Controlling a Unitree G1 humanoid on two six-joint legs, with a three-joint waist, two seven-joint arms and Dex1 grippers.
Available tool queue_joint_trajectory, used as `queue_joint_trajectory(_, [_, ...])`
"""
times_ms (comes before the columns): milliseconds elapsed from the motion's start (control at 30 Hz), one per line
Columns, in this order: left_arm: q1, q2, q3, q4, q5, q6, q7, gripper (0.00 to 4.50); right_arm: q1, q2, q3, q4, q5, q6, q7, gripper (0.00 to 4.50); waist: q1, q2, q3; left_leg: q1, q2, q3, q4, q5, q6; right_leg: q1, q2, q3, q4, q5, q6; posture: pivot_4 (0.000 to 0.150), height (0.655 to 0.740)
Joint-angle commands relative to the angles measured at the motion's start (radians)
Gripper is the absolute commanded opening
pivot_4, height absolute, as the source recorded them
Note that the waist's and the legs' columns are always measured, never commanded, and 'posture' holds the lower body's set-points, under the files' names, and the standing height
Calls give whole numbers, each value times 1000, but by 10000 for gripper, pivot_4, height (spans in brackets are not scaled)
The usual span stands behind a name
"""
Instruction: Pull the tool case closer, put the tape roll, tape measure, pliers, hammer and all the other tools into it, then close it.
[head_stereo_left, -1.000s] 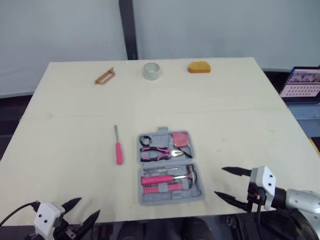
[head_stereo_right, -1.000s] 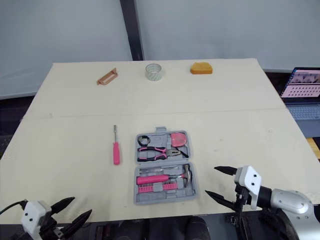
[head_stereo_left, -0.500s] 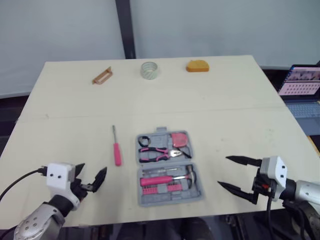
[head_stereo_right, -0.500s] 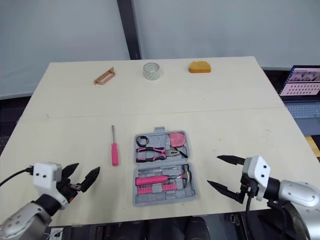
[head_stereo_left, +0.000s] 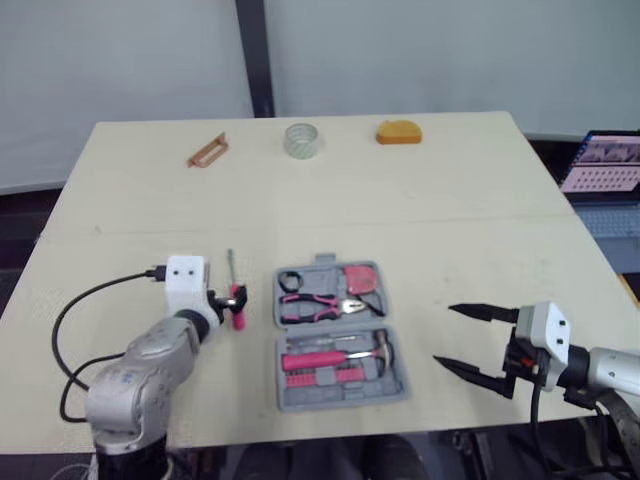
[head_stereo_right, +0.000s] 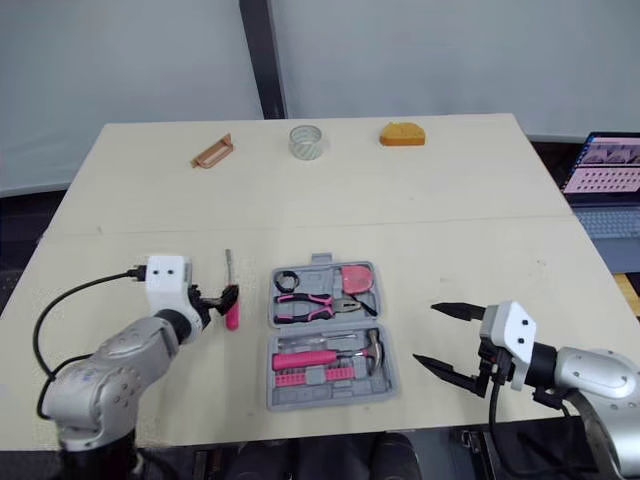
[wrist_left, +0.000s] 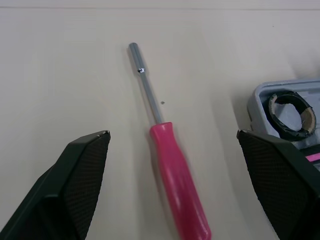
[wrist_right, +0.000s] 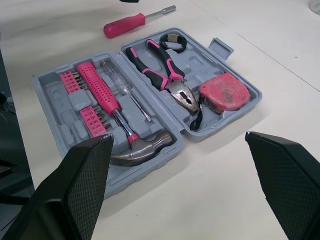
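– how will the screwdriver (wrist_left: 175, 180) handle?
– light, stiff, and its round handle may roll. it lies on the table (head_stereo_left: 450, 220) just left of the open case (wrist_right: 220, 47); take it across the pink handle. your left tool (wrist_left: 172, 137) is spread astride it, your right tool (head_stereo_left: 447, 335) spread beside the case.
– what changed?
– the left tool has come forward from the table edge.

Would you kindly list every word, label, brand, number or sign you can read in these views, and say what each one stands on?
No text can be read in any view.
On the laptop screen: rows of small marks, too small to read.
On the pink tape measure: a mottled face, nothing legible.
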Motion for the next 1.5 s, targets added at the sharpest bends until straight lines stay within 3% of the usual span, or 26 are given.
queue_joint_trajectory(33, [-29,-35,-28,40,55,17,40,43704,-1,-10,-14,-9,5,-2,7,45000,0,0,0,0,0,0,0,0,0,0,0,0,0,0,0,1500,7400])
queue_joint_trajectory(500, [-177,-72,-69,345,183,-64,29,43704,27,1,-30,-38,-1,3,-23,45000,3,-1,1,0,0,0,1,0,0,0,0,0,0,0,1,1500,7400])
queue_joint_trajectory(1267, [-132,-167,-65,299,274,-10,38,43704,34,-4,-25,-42,-3,8,-39,45000,7,-1,1,0,0,0,1,1,-1,0,0,0,1,0,1,1500,7400])
queue_joint_trajectory(1367, [-133,-172,-59,303,288,-8,41,35820,32,-3,-23,-43,-3,10,-41,45000,7,-1,1,0,0,0,1,1,-1,0,0,0,1,0,1,1500,7400])
queue_joint_trajectory(1400, [-134,-173,-57,304,289,-8,39,29545,32,-3,-23,-43,-3,10,-42,45000,7,-1,1,0,0,0,1,1,-1,0,0,0,1,0,1,1500,7400])
queue_joint_trajectory(1500, [-143,-166,-53,325,297,-25,33,16576,32,-3,-20,-43,-5,10,-45,45000,14,-1,1,0,0,0,1,1,-1,0,0,0,1,0,1,1500,7400])
